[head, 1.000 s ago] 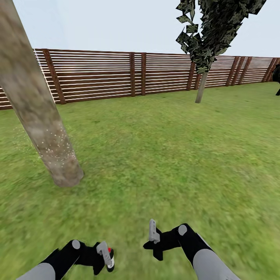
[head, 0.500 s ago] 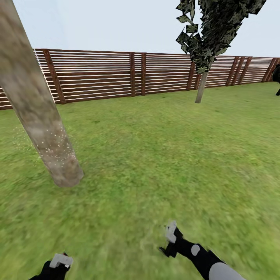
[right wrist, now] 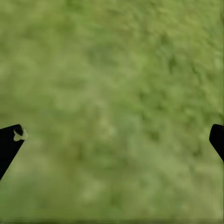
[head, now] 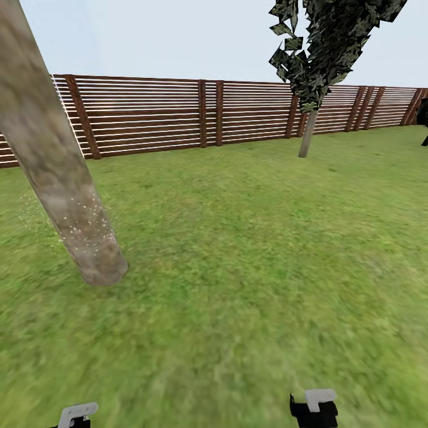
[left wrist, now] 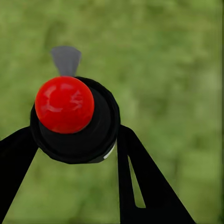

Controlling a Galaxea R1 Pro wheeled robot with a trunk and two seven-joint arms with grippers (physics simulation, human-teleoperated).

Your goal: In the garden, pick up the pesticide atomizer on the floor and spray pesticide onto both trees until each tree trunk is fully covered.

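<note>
Lawn (head: 238,249) everywhere, blurry green grass right up to the bottom edge. Down at 7 o'clock the left hand (head: 77,413) just pokes into the head view; on its wrist cam it's clamped around the pesticide atomizer (left wrist: 74,121), black body seen end-on with the red cap facing the camera, long axis running straight away toward the grass. At 5 o'clock the right hand (head: 314,407) has its fingers spread wide, nothing between them. At 9 o'clock the near tree trunk (head: 53,160) leans in frame, white specks low down. Far back at 1 o'clock stands the second tree (head: 315,53), just before the brown slat fence (head: 154,113).
</note>
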